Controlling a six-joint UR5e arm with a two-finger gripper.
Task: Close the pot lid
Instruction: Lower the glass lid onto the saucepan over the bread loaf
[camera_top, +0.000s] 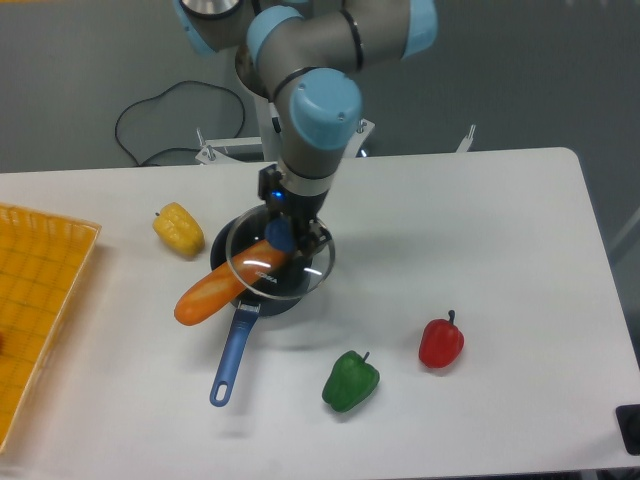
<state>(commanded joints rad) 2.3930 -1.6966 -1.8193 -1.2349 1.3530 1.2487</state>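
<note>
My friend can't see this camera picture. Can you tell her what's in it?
A robot's gripper holds a round glass lid by its blue knob over a dark pot on a white table. A long orange carrot sticks out of the pot.

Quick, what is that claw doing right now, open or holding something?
Claw: closed on the blue knob of the round transparent glass lid, held above the dark navy pot.

My claw holds the lid over the pot. A carrot lies across the pot's rim. Three peppers sit around on the table.
</note>
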